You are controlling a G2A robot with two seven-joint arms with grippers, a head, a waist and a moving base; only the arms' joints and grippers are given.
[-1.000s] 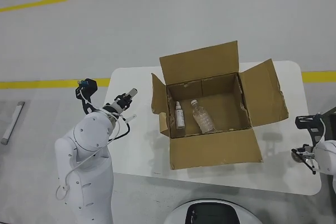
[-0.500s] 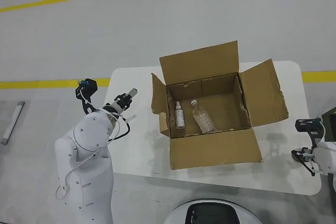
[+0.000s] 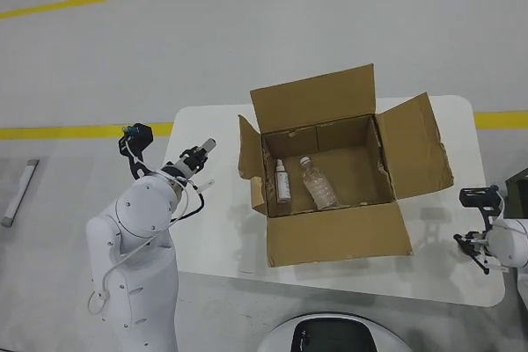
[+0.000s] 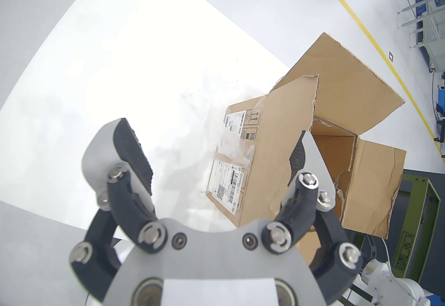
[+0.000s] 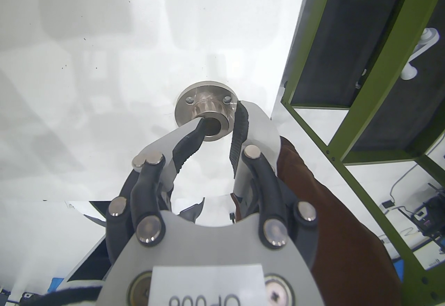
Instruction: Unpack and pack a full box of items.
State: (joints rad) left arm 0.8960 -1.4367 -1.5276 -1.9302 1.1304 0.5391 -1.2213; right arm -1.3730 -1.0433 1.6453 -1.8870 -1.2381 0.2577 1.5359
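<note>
R claw [image 5: 220, 118] open at flanged metal hub [image 5: 194, 102] on table [image 3: 211, 229] edge, lower right of top view; green rack [image 5: 379, 54] just beside. L claw [image 4: 213, 133] spread, empty, left of table. Box [image 3: 334, 233] at centre, flaps open. Torn flap [image 4: 278, 147] blocks L-wrist sight of inside. White bottle [image 3: 282, 180] and clear bottle [image 3: 319, 183] lie in box's left part. Hub underside hidden.

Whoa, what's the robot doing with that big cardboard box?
It is unpacking and packing the box, which sits open on the white table. Two bottles lie inside: a small white bottle and a clear bottle. The right hand is open at a metal ring on the end of the table, beside the box. The left hand is open and empty, on the box's other side.
</note>
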